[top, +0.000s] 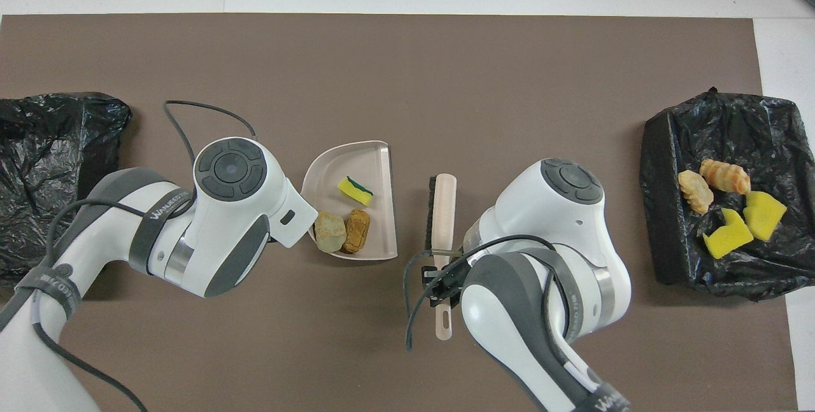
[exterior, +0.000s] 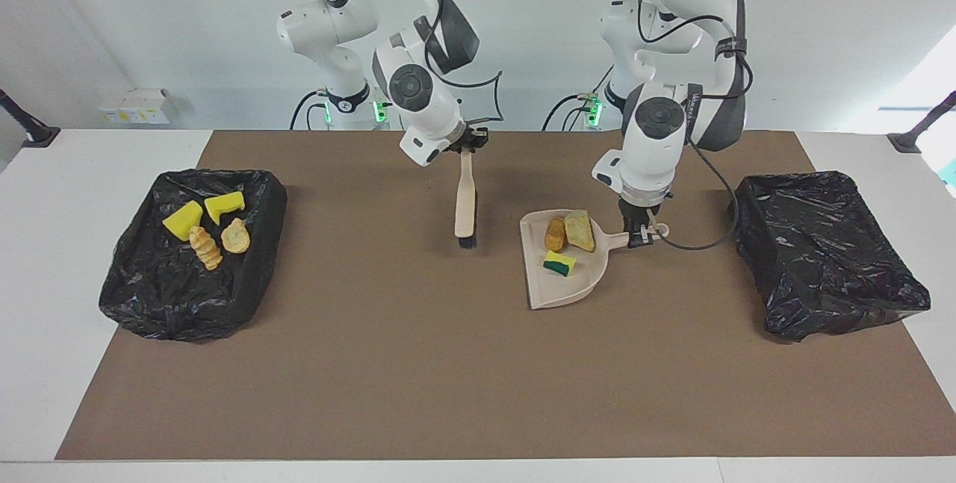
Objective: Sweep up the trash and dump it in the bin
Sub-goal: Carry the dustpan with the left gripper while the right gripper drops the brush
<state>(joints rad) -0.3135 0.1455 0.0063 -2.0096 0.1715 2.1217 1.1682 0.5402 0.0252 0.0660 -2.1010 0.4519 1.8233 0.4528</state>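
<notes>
Sweeping looks done for this batch; step in hand is the carry-and-dump. Left gripper (exterior: 637, 238) has its jaws clamped on the handle of the beige dustpan (exterior: 579, 285), which sits mid-tabletop, a bit toward the left arm's end. In the pan: three bits of trash, i.e. a tan lump (exterior: 579, 231), an orange-brown lump (exterior: 555, 234) beside it, and a yellow-and-green sponge piece (exterior: 559, 263) nearer the pan's open lip. Right gripper (exterior: 468, 145) has jaws closed on the brush (exterior: 465, 203) handle, brush hanging bristles-down, clear of the pan, toward the right arm's end of it.

Other four scraps, two yellow foam wedges (exterior: 203, 213) and two bread-like lumps (exterior: 219, 240), already lie in the black-lined bin (exterior: 149, 296) at the right arm's end. Second lined bin (exterior: 829, 255) at the left arm's end shows nothing inside from here.

Next move, I'd judge: lift pan w/ lip kept level or slightly up so the sponge piece doesn't slide off, carry over a bin, prob. the near one at the left arm's end, then tip lip-down well inside the rim. Brush arm moves aside
</notes>
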